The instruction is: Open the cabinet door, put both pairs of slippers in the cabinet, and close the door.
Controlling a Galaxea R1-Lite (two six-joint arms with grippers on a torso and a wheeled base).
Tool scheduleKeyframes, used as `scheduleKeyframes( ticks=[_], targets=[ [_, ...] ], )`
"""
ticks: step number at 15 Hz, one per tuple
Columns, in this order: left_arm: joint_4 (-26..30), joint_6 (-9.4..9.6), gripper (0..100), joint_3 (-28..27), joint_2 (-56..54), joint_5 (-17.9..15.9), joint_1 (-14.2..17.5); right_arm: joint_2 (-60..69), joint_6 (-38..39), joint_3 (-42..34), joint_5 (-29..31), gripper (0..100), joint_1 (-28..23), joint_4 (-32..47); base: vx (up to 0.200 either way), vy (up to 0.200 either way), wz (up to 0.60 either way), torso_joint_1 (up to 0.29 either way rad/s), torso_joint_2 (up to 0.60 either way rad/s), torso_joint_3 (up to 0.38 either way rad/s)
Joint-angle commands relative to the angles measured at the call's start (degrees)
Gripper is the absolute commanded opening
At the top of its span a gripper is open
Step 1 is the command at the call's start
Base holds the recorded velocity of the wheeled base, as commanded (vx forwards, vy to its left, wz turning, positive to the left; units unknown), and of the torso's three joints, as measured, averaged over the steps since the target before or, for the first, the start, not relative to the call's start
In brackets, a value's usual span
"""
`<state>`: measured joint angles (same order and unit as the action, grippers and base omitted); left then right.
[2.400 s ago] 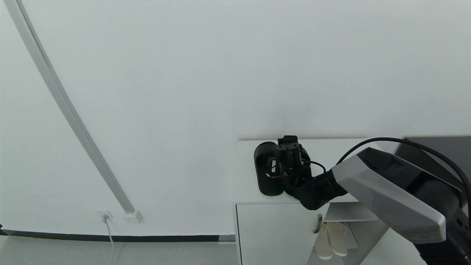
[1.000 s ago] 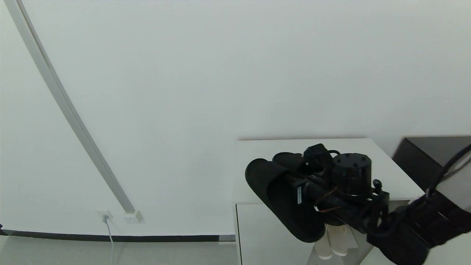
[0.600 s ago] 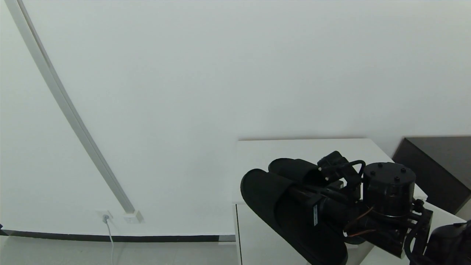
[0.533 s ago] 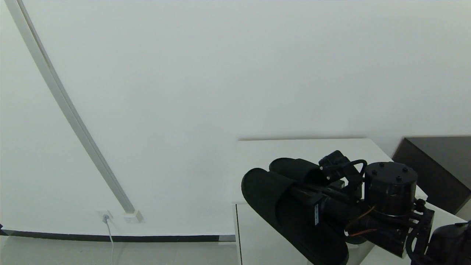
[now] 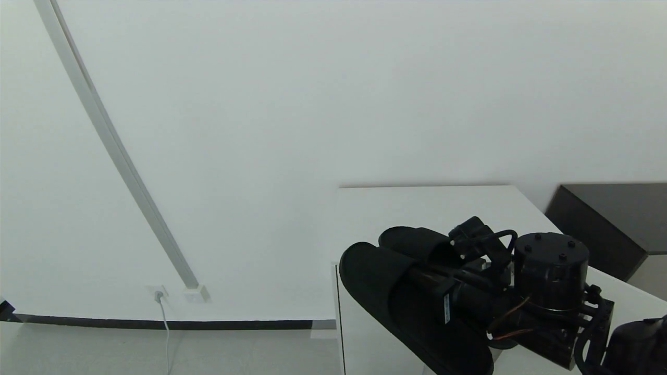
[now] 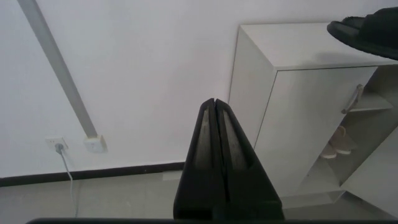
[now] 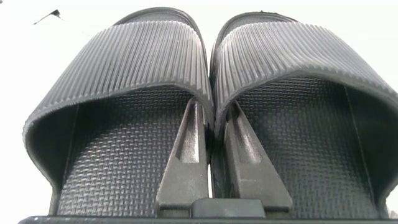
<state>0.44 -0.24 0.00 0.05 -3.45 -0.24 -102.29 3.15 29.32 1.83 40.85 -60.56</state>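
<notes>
So the right end effector (image 7: 214,155) has the black slippers (image 5: 417,291) as a pair. One finger sits inside each shoe under the ribbed strap, and the two are pinching the touching inner edges together. The pair hangs in the air at the near edge of the cabinet (image 5: 417,208), toes pointing left and far, not resting on the top. The left end effector (image 6: 214,106) is pressed together with nothing in it, hanging off to the left of the cabinet. From its camera, the cabinet's right side looks open, with the pale slippers (image 6: 339,142) already on a lower shelf.

Handling-wise, I'd guess these are light, bendy foam or rubber. The bumpy footbed should grip fine, so weight isn't the worry. The catch is that it's two loose shoes held by one squeeze, so either could pivot or slide out on a fast swing. That middle spot under the straps looks like the sensible hold to me. Go in toes first and keep them low to clear the shelf.
</notes>
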Motion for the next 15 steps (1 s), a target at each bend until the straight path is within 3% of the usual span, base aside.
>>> scheduleKeyframes(
  ticks=[1, 11, 15],
  targets=[
    [0.0, -0.02, 0, 0.0, 0.0, 0.0, 0.0, -0.8, 0.0, -0.1, 0.0, 0, 0.0, -0.2, 0.0, 0.0, 0.0, 0.0, 0.0, 0.0],
    [0.0, 0.07, 0, 0.0, 0.0, 0.0, 0.0, -1.2, 0.0, -0.5, 0.2, 0, 0.0, -0.3, 0.0, 0.0, 0.0, 0.0, 0.0, 0.0],
    [0.0, -0.02, 0, 0.0, 0.0, 0.0, 0.0, -1.1, 0.0, -1.2, 0.1, 0, -0.1, -1.8, 0.0, -0.2, 0.0, 0.0, 0.0, 0.007]
  ],
)
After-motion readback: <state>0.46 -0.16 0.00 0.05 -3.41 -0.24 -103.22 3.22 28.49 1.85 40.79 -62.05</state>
